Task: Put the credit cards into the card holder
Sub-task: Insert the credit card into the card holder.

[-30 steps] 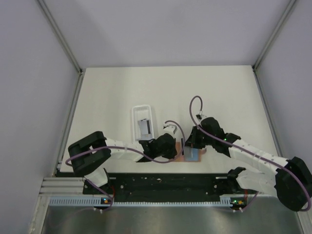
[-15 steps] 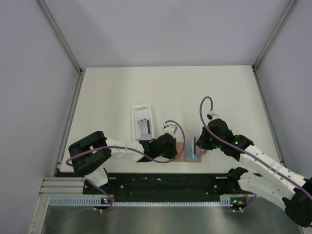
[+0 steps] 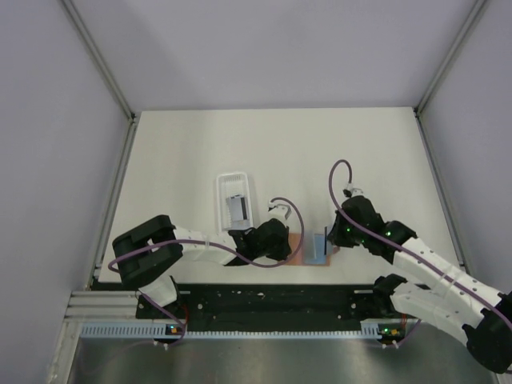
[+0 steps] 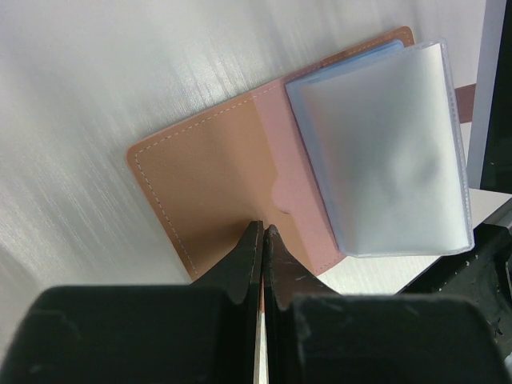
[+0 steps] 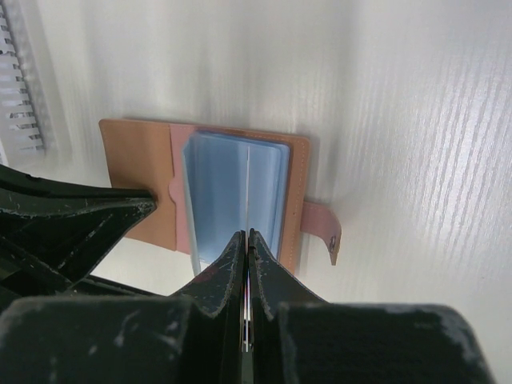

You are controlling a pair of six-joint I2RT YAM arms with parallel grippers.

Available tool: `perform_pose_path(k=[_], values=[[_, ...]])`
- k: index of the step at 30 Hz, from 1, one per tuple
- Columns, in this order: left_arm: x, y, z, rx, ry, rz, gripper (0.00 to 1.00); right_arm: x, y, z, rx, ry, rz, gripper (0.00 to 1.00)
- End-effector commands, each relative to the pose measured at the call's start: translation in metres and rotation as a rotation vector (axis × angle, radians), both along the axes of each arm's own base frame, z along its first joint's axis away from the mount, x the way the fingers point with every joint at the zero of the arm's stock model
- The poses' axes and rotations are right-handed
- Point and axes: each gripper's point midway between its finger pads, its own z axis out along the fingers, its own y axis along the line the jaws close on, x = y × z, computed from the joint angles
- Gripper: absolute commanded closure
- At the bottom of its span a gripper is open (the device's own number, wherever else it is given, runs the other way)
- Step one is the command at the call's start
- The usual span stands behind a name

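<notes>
The card holder (image 3: 298, 248) lies open near the table's front edge, orange-brown flap (image 4: 208, 184) to the left and pale blue clear sleeves (image 4: 384, 152) to the right. My left gripper (image 4: 262, 228) is shut, its tips resting on the orange-brown flap. My right gripper (image 5: 246, 234) is shut on a credit card (image 5: 250, 172), held edge-on and upright over the blue sleeves (image 5: 220, 192). More grey credit cards (image 3: 237, 208) lie in the white tray (image 3: 222, 192). In the top view the left gripper (image 3: 290, 245) and right gripper (image 3: 326, 238) flank the holder.
The holder's strap with a snap (image 5: 324, 228) sticks out on its right side. The black rail (image 3: 272, 300) of the arm bases runs just in front of the holder. Grey walls enclose the table.
My right gripper has shifted right and slightly toward the front with the card, which now stands over the blue sleeves. The left gripper and the holder have stayed put.
</notes>
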Motion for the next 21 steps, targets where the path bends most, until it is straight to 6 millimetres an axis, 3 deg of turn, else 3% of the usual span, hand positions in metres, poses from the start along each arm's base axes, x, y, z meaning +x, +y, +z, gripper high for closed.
perform_pose_path(k=[1, 14, 21], values=[[0.002, 0.001, 0.002, 0.02, -0.013, -0.002, 1.0, 0.008, 0.002, 0.011, 0.008, -0.026, -0.002, 1.0], [0.002, -0.004, 0.004, 0.013, -0.011, -0.016, 1.0, 0.004, 0.014, -0.028, 0.005, 0.073, 0.039, 1.0], [0.002, -0.004, 0.003, 0.022, -0.01, -0.024, 1.0, 0.0, 0.011, -0.05, -0.038, 0.14, 0.03, 1.0]])
